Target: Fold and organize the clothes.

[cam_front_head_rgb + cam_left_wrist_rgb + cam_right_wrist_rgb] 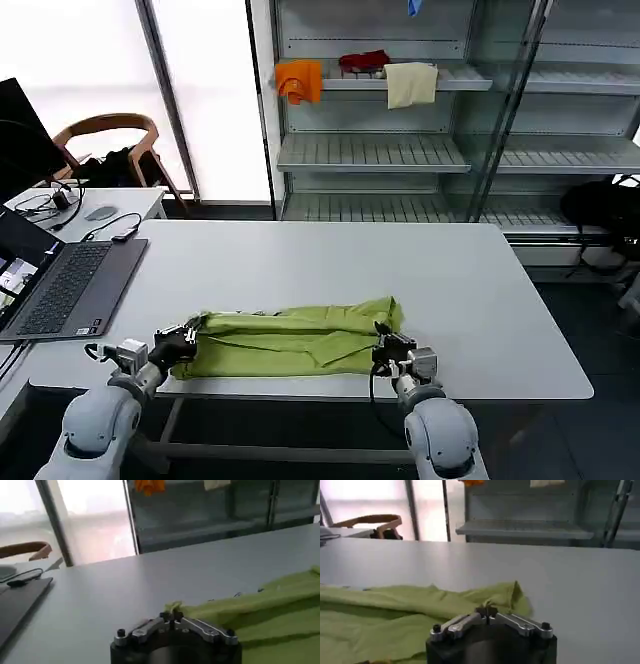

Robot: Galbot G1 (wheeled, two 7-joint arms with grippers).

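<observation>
Lime-green T-shirt (290, 342) is laid half folded along the near edge of the bench (330, 265). Its left end is pinched by the left gripper (186, 338), its right end by the right gripper (386, 345), fingers pressed together on fabric. Both ends are best lifted level and together, so the thin cloth is kept taut.

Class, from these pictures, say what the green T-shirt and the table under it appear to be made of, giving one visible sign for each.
T-shirt: soft thin fabric, probably cotton knit, matte; it folds and wrinkles limply. Table: smooth hard pale top, perhaps laminate; flat with a faint sheen.
</observation>
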